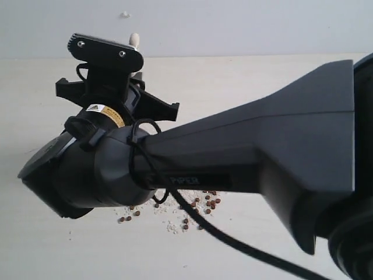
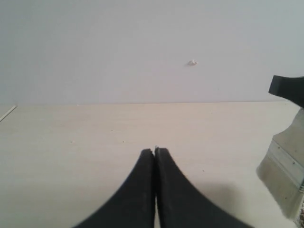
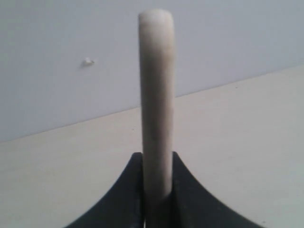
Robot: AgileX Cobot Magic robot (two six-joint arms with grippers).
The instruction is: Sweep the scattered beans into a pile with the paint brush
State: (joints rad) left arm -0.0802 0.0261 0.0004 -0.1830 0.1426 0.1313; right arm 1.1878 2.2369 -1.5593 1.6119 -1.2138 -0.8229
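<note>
The paint brush stands upright in my right gripper (image 3: 157, 159), whose fingers are shut on its pale wooden handle (image 3: 156, 90). The handle's rounded end (image 1: 134, 41) pokes up above the wrist in the exterior view. Its silver ferrule and off-white bristles (image 2: 284, 178) show at the edge of the left wrist view, hanging over the table. Reddish-brown beans (image 1: 201, 204) lie loosely spread among white grains (image 1: 173, 225) below the right arm (image 1: 245, 146), which hides part of them. No dense pile shows. My left gripper (image 2: 155, 151) is shut and empty above bare table.
The pale wooden table (image 1: 245, 81) runs back to a plain grey-white wall with a small white bump (image 2: 192, 62). The right arm's cable (image 1: 233, 242) loops down across the beans' area. A thin pale strip (image 2: 7, 114) lies at the table's far edge.
</note>
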